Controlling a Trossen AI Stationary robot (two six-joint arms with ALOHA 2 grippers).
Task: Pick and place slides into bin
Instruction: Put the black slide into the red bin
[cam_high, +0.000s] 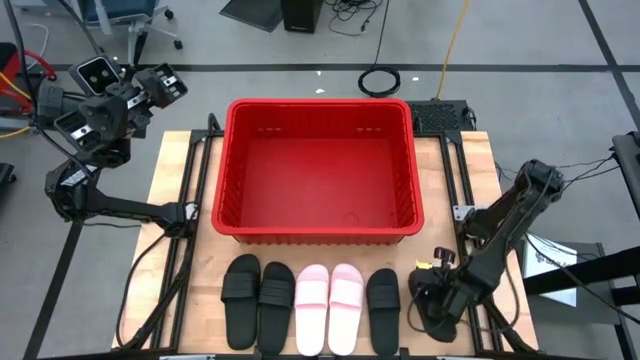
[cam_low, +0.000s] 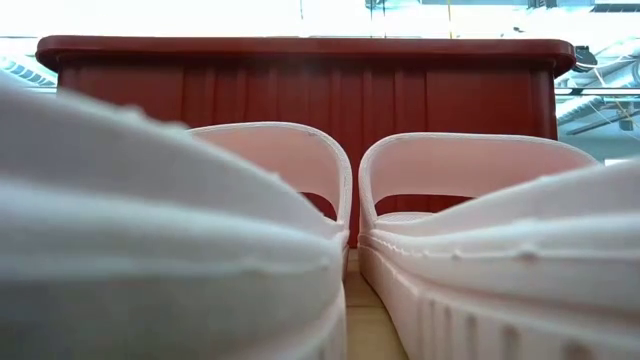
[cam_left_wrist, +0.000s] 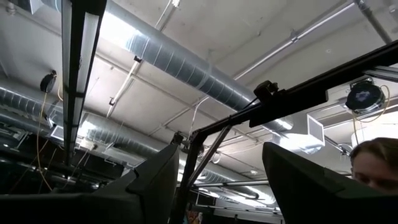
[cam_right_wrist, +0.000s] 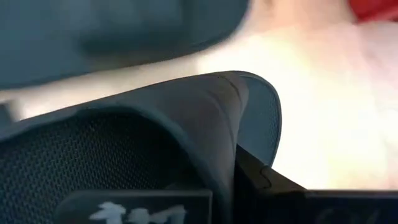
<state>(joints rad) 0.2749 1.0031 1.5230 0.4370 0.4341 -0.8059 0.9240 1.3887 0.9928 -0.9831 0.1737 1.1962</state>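
The red bin (cam_high: 318, 170) stands at the table's middle and also shows in the low view (cam_low: 300, 75). Five slides lie in a row on their soles at the near edge: two black (cam_high: 258, 300), two pale pink (cam_high: 328, 305) and one black (cam_high: 383, 310). The pink pair fills the low view (cam_low: 270, 170). My right gripper (cam_high: 435, 305) is lifting another black slide (cam_right_wrist: 155, 143) at the row's right end, and the gripper hides most of it from above. My left gripper (cam_left_wrist: 217, 186) is open and empty, raised off the table's far left (cam_high: 160, 85) and pointing up. My right gripper is shut on the black slide's wide strap (cam_right_wrist: 242, 106), reaching in from the table's right side. One dark finger (cam_right_wrist: 292, 199) shows outside the strap's edge. The strap hides the other finger.
The bin's near wall (cam_high: 315, 235) stands just beyond the row of slides. Bare tabletop (cam_high: 175, 180) lies to the bin's left. A black box (cam_high: 440, 115) sits at the far right corner. A person's head (cam_left_wrist: 376, 162) shows beyond the table.
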